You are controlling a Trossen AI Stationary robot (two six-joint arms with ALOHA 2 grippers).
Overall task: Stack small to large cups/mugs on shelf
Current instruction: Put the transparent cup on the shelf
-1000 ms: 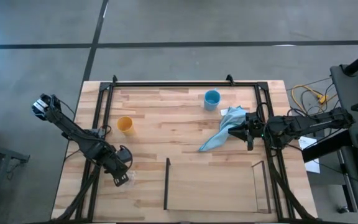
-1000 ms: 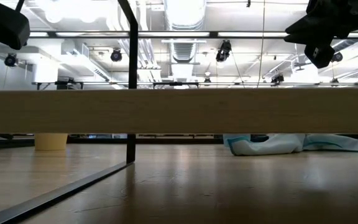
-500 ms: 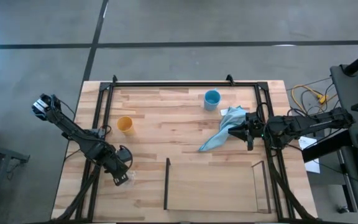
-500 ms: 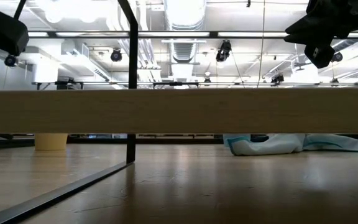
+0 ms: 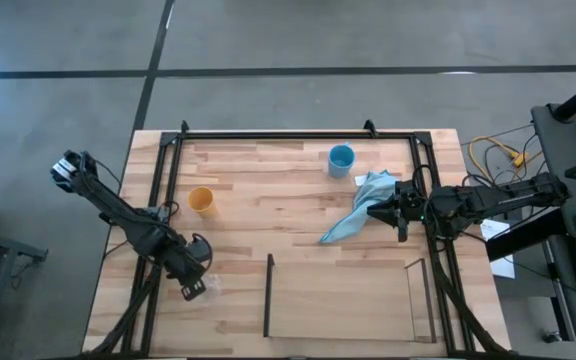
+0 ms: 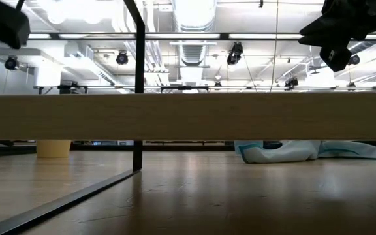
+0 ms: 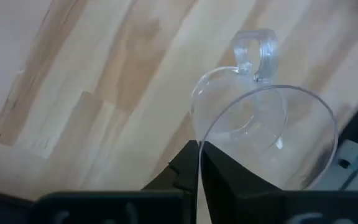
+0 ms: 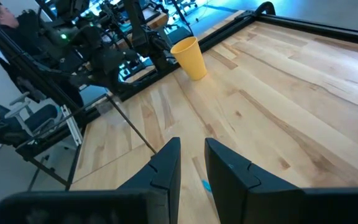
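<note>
My left gripper (image 5: 196,287) (image 7: 199,155) is at the table's near left, shut on the clear see-through cup (image 7: 260,124), which has a small handle (image 7: 257,53). The yellow-orange cup (image 5: 201,200) stands upright on its base at the left and also shows in the right wrist view (image 8: 191,57). The light blue mug (image 5: 341,159) stands at the far middle. The wooden shelf (image 5: 268,295) with thin dark end pieces stands at the near middle. My right gripper (image 5: 392,208) (image 8: 192,155) hovers at the right over the light blue cloth (image 5: 356,212), its fingers a narrow gap apart and empty. My left gripper pinches the clear cup's wall at the rim (image 7: 199,146), one finger inside the cup and one outside. The cup's mouth faces my wrist, and its base and handle point away from it. I cannot tell whether the cup is clear of the table.
A black frame (image 5: 268,133) runs around the tabletop. A wooden bar (image 6: 188,117) crosses the low view, and the tabletop shows beneath it. The cloth (image 6: 305,151) lies on the table at the right. Bare wood lies between the shelf's two end pieces (image 5: 343,300).
My left gripper has shut on the clear cup.
</note>
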